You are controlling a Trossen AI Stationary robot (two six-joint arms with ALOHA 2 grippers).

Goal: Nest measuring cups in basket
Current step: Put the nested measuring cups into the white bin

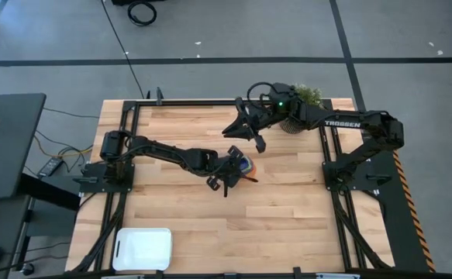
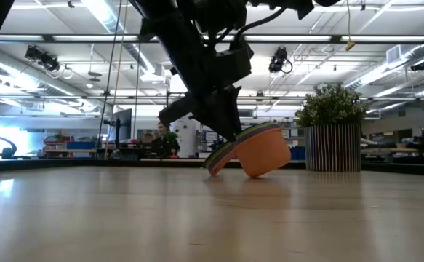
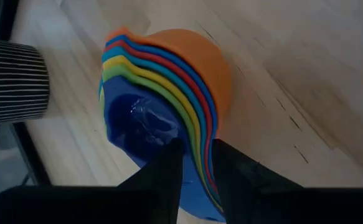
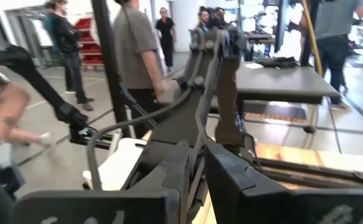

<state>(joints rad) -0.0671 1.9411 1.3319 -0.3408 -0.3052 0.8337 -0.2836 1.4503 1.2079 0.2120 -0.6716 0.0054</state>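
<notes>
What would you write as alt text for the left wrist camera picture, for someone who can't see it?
The left gripper is clamped on the rim of a nested stack of measuring cups, orange outermost, then red, bright blue, yellow and green, with the royal blue cup innermost. The stack tilts over a light wooden table, with a ribbed plant pot close by.

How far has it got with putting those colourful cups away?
The nesting looks done: the measuring cups sit stacked inside one another, orange outermost. In hand: the left gripper pinches the stack's rim near the table's middle, tilted, its lower edge at the wood. Left to do: carry it to the basket, at the table's near left corner. The right gripper waits above, by the plant.
</notes>
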